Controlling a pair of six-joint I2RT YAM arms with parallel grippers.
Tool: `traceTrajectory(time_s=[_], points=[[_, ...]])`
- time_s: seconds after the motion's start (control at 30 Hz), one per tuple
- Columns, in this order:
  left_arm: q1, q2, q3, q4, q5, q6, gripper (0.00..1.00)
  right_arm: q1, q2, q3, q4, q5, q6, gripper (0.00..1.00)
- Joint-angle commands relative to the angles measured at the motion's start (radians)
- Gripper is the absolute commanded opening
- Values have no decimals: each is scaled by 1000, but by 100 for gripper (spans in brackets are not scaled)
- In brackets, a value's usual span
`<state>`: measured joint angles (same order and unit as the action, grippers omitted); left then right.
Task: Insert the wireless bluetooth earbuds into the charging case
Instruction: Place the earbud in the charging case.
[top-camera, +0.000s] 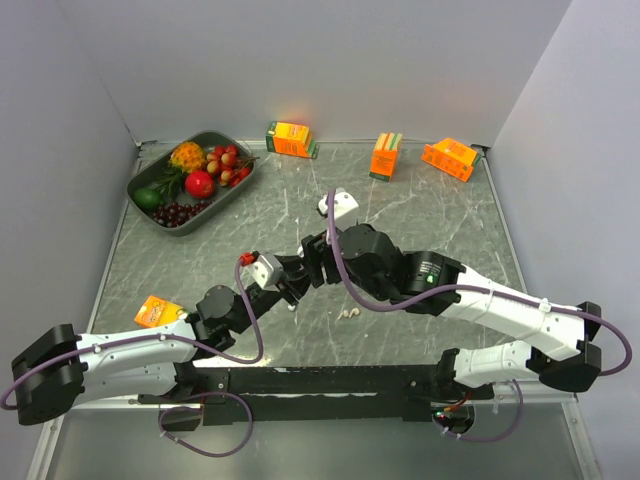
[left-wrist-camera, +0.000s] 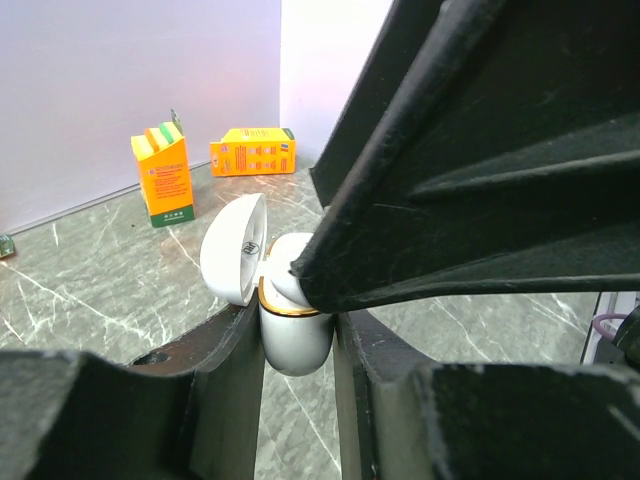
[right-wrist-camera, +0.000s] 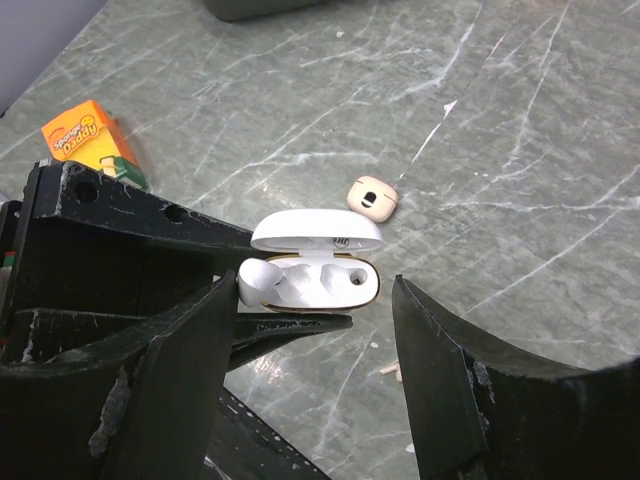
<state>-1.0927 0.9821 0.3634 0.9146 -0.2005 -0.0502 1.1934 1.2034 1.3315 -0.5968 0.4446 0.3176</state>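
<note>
Between the left gripper's (left-wrist-camera: 298, 345) black fingers, clamped tight, sits the white oval plastic charging case (right-wrist-camera: 318, 282), gold-rimmed, its lid raised. Over it hovers the right gripper (right-wrist-camera: 312, 298), jaws apart and straddling the case. One small white plastic earbud (right-wrist-camera: 254, 282) rests at the case's left end. A pale-beige stubby earbud (right-wrist-camera: 372, 197) lies beyond on the grey-green marbled table (right-wrist-camera: 520, 150), outside both jaws.

Dark tray (top-camera: 226, 196) of fruit (top-camera: 200, 183) at far left, three orange cartons (top-camera: 290, 138) (top-camera: 385, 155) (top-camera: 451, 158) along the back, fourth carton (top-camera: 158, 312) near-left, grey marbled table (top-camera: 450, 225).
</note>
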Motion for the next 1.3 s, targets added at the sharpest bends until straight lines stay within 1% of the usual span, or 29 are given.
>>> traceTrajectory(time_s=[0.0, 0.37, 0.77, 1.0, 1.1, 1.27], points=[[-4, -28, 28, 38, -2, -20, 1, 3, -53, -18, 0, 60, -14, 70], [-4, -37, 28, 36, 1, -23, 1, -26, -80, -43, -9, 75, -34, 71], [-6, -51, 28, 20, 0, -22, 1, -64, -90, -46, 2, 57, -49, 71], [-4, -42, 35, 10, -8, -20, 1, -60, -133, -57, 57, -26, -55, 71], [-4, -36, 40, 6, -31, -20, 1, -60, -146, -66, 68, -37, -54, 71], [-6, -23, 45, 12, -76, -33, 1, -57, -154, -86, 84, -104, -67, 71]])
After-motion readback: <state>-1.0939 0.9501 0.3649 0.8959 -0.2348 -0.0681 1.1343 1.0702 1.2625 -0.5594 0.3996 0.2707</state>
